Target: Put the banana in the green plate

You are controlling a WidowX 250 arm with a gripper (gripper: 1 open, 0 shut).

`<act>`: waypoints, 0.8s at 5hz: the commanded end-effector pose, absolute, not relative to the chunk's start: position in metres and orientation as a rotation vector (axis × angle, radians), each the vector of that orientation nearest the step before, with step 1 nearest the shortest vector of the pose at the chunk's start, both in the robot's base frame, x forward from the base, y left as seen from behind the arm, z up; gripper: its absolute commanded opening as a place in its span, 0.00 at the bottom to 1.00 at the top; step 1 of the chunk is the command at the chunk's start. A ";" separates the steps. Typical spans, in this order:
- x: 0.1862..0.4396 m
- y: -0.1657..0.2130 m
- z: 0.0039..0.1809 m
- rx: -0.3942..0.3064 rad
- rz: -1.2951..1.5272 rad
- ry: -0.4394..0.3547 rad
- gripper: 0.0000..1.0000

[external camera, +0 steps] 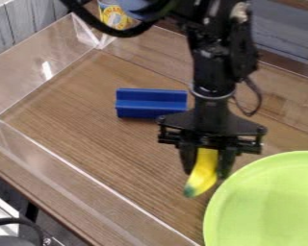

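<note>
My gripper [207, 152] points straight down and is shut on the banana [203, 173], a short yellow fruit with a dark greenish tip hanging below the fingers, lifted off the wooden table. The green plate [266, 207], large and lime-coloured, lies at the lower right, partly cut off by the frame edge. The banana hangs just left of the plate's rim, its tip close to the rim's edge.
A blue rectangular block [150, 103] lies on the table to the left of the arm. Clear plastic walls [41, 67] fence the table on the left and back. The black arm [211, 48] rises toward the top of the view.
</note>
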State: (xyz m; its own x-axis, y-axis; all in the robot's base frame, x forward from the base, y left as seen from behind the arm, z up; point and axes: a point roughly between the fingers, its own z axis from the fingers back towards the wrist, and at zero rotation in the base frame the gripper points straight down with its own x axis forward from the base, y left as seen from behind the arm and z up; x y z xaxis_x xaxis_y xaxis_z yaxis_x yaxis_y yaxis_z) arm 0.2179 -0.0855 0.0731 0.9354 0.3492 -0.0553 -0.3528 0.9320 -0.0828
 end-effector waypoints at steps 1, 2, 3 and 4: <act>0.225 -0.104 0.088 -0.146 0.327 -0.024 0.00; 0.225 -0.120 0.082 -0.165 0.306 -0.030 0.00; 0.226 -0.131 0.074 -0.178 0.288 -0.034 0.00; 0.224 -0.137 0.069 -0.192 0.268 -0.035 0.00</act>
